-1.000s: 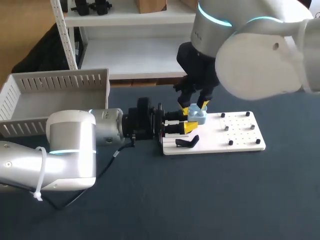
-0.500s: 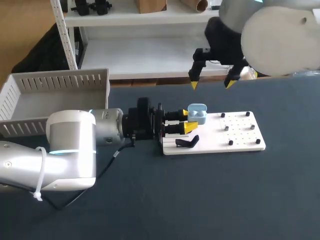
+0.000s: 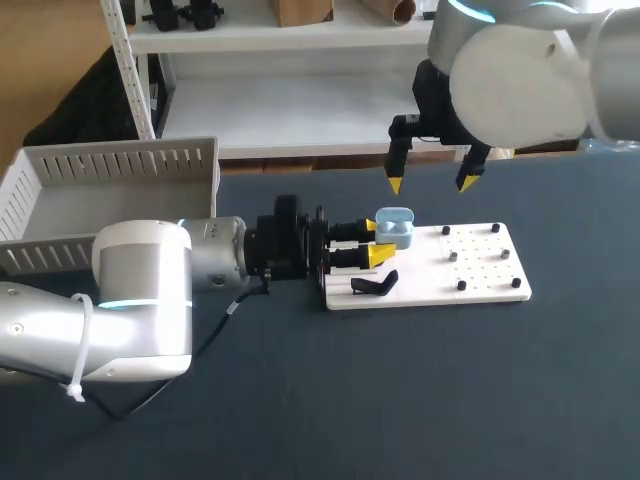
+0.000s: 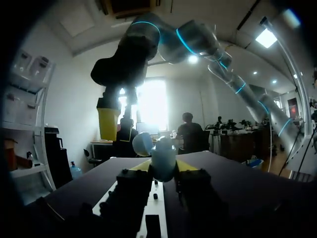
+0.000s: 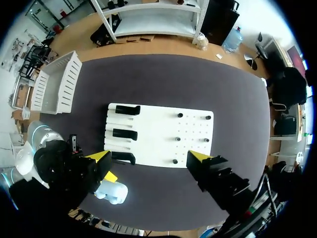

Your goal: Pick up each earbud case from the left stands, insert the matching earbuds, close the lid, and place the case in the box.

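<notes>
Left gripper (image 3: 378, 243) is clamping the light-blue earbud case (image 3: 396, 226) between both fingers, above the white board's (image 3: 480, 275) left end. Right gripper (image 3: 432, 182) is hanging higher up, fingers spread wide.

Left gripper (image 3: 378, 241) hides the earbud case's (image 3: 398, 226) near side, its contents unclear; box (image 3: 110, 185) cut off at the edge.

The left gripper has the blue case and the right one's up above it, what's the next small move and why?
Probably lower the right gripper, open and empty, onto the earbud case to press its lid shut: the left gripper holds the case with the lid up. Whether the case is filled, I cannot tell.
</notes>
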You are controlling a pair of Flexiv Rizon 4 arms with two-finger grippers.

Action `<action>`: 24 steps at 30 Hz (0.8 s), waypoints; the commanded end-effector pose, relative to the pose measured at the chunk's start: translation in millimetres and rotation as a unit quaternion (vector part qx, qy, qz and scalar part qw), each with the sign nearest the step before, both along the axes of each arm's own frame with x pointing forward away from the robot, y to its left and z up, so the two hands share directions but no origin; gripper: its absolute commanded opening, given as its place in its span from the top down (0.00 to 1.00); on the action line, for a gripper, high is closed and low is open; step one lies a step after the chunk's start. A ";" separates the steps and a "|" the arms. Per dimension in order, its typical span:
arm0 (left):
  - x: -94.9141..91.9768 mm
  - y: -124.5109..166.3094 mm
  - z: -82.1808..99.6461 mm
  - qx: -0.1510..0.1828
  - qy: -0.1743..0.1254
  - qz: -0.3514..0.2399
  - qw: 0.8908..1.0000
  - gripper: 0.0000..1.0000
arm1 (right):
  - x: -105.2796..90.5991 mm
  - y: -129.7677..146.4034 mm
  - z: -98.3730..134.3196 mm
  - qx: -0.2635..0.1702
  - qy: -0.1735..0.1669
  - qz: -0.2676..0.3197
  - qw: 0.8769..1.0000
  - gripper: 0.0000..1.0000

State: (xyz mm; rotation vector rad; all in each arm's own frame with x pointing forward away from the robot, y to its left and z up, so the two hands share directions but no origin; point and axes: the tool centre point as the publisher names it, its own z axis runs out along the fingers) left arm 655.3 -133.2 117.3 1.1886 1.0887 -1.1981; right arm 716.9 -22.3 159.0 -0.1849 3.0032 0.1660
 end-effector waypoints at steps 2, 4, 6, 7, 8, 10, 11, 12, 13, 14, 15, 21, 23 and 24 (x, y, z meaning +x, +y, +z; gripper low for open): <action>-0.1 0.3 -1.2 -0.002 -0.001 0.000 1.000 1.00 | -3.6 -4.3 -3.0 -0.006 0.012 0.003 1.000 0.00; -0.1 0.3 -1.2 -0.002 -0.001 0.000 1.000 1.00 | -7.8 -8.0 -4.6 -0.006 0.022 0.003 1.000 0.00; -0.1 0.3 -1.2 -0.002 -0.001 0.000 1.000 1.00 | -11.0 -10.2 -6.1 -0.006 0.028 0.003 1.000 0.00; -0.1 0.3 -1.2 -0.002 -0.001 0.000 1.000 1.00 | -12.8 -10.8 -6.7 -0.006 0.030 0.004 1.000 0.00; -0.1 0.3 -1.2 -0.002 -0.001 0.000 1.000 1.00 | -14.8 -11.0 -7.0 -0.005 0.033 0.006 0.999 0.00; -0.1 0.3 -1.2 -0.002 -0.001 0.000 1.000 1.00 | -19.2 -10.7 -7.1 -0.004 0.037 0.010 0.999 0.00; -0.1 0.3 -1.2 -0.002 -0.001 0.000 1.000 1.00 | -21.2 -10.6 -7.0 -0.003 0.038 0.011 0.999 0.00; -0.1 0.3 -1.2 -0.002 -0.001 0.000 1.000 1.00 | -23.3 -10.4 -6.9 -0.002 0.042 0.014 0.999 0.00; -0.1 0.3 -1.2 -0.002 -0.001 0.000 1.000 1.00 | -25.0 -10.2 -6.5 -0.001 0.043 0.016 0.999 0.00; -0.1 0.3 -1.2 -0.002 -0.001 0.000 1.000 1.00 | -26.2 -10.0 -5.9 0.003 0.046 0.019 0.999 0.00; -0.1 0.3 -1.2 -0.002 -0.001 0.000 1.000 1.00 | -27.1 -9.8 -5.3 0.004 0.049 0.020 0.999 0.00; -0.1 0.3 -1.2 -0.002 -0.001 0.000 1.000 1.00 | -33.7 -7.6 -5.9 0.003 0.059 0.031 0.998 0.00; -0.1 0.3 -1.2 -0.002 -0.001 0.000 1.000 1.00 | -36.0 -7.1 -7.1 0.004 0.066 0.034 0.997 0.00; -0.1 0.3 -1.2 -0.002 -0.001 0.000 1.000 1.00 | -36.5 -7.0 -7.4 0.005 0.066 0.035 0.997 0.00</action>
